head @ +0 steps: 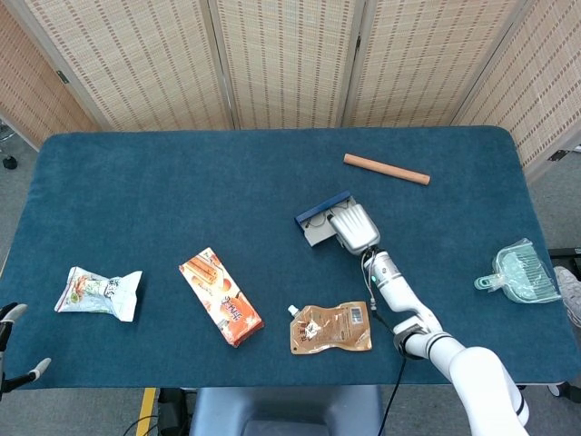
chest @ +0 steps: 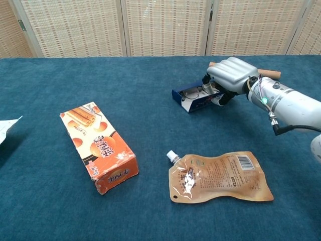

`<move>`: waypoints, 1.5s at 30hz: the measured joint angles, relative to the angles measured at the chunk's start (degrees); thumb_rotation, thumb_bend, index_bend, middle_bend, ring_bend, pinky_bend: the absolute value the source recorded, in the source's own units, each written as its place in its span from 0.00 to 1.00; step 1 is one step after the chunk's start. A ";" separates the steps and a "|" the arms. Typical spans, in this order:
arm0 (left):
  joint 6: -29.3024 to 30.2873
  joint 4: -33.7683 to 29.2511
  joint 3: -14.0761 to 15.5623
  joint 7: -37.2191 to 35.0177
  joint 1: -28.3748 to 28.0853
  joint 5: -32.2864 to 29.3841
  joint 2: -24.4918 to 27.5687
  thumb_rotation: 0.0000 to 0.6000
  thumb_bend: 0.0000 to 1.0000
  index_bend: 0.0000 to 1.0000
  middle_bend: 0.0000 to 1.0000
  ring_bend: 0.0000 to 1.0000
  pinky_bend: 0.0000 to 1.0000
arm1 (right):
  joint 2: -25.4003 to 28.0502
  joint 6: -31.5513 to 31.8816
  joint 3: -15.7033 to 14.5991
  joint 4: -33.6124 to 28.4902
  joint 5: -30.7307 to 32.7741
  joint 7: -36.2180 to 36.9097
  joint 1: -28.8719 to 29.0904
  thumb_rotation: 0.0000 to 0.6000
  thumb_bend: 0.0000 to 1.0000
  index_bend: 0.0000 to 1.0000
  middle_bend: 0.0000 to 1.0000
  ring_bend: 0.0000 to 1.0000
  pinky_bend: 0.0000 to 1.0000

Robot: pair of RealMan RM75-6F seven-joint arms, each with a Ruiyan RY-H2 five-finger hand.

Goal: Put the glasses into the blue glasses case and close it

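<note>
The blue glasses case (head: 318,221) (chest: 188,97) lies open right of the table's middle, its pale lining showing. The thin-framed glasses (chest: 192,92) lie inside it. My right hand (head: 355,227) (chest: 230,74) hangs over the case's right end with one finger inside the case and one outside, pinching its near wall. Most of that end is hidden under the hand. Only two spread fingertips of my left hand (head: 7,312) show at the bottom-left edge of the head view, holding nothing.
A wooden rod (head: 386,169) (chest: 268,74) lies just behind the right hand. A brown spout pouch (head: 330,328) (chest: 219,176) sits in front of the case, an orange snack box (head: 221,297) (chest: 99,146) to its left. A snack bag (head: 100,292) lies far left, a teal dustpan (head: 519,272) far right.
</note>
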 measured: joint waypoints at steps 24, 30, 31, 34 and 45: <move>0.35 -0.84 0.16 0.82 -0.46 1.27 0.17 1.00 0.19 0.17 0.15 0.10 0.26 | 9.56 9.63 -5.96 -16.55 -3.79 -3.38 -9.79 1.00 0.47 0.65 0.97 1.00 1.00; 0.58 -0.90 0.24 0.81 -0.24 1.15 0.28 1.00 0.19 0.17 0.15 0.10 0.26 | 14.85 11.64 -8.38 -25.30 -5.22 -7.47 -12.98 1.00 0.47 0.65 0.97 1.00 1.00; 0.60 -0.90 0.25 0.80 -0.23 1.15 0.30 1.00 0.19 0.17 0.15 0.10 0.26 | 15.55 11.86 -8.61 -26.42 -5.41 -7.96 -13.30 1.00 0.47 0.65 0.97 1.00 1.00; 0.63 -1.04 0.24 0.94 -0.29 1.28 0.33 1.00 0.19 0.17 0.15 0.10 0.26 | 17.27 12.30 -8.75 -29.12 -5.89 -9.42 -13.80 1.00 0.47 0.65 0.97 1.00 1.00; 0.70 -1.66 0.38 0.70 -0.11 1.17 0.94 1.00 0.19 0.17 0.15 0.10 0.26 | 16.92 7.95 -4.13 -29.80 -5.04 -11.71 -8.92 1.00 0.47 0.65 0.97 1.00 1.00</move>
